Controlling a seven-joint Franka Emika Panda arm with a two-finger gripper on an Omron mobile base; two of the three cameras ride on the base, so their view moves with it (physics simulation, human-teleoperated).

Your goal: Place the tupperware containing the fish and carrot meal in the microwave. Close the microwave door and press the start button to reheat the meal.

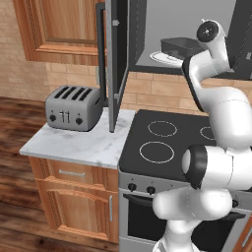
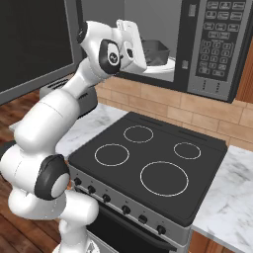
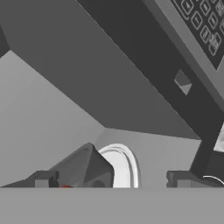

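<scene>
1. Stove (image 2: 148,158) nearest the base, below the microwave (image 2: 207,44); four rings on its black top, nothing on them.
2. Desk (image 1: 74,142) to the left of the stove carries a grey toaster (image 1: 73,108), below the microwave and to its left.
3. Arm reaches up into the microwave's mouth. Pincer (image 3: 111,179) sits at the cavity opening with its fingertips (image 3: 43,179) spread wide, nothing between them; one tip is close beside the tub's near corner, and I cannot tell whether it touches.
4. Tupperware (image 1: 179,47) rests inside the microwave on the round white plate (image 3: 124,164). A speck of red from the fish and carrot meal (image 3: 65,187) shows at the tub's edge in the hand view.
5. Tub's long axis appears to run across the cavity, side to side, near-level, open top up; hard to fix exactly.
6. Microwave door (image 1: 115,64) stands swung out to the microwave's left, edge-on toward the base.
7. Keypad (image 2: 217,39) on the microwave's right side.
8. Judgement: placing looks done. Next calls for drawing the hand clear of the cavity, then pushing the door shut, then the start button.
</scene>
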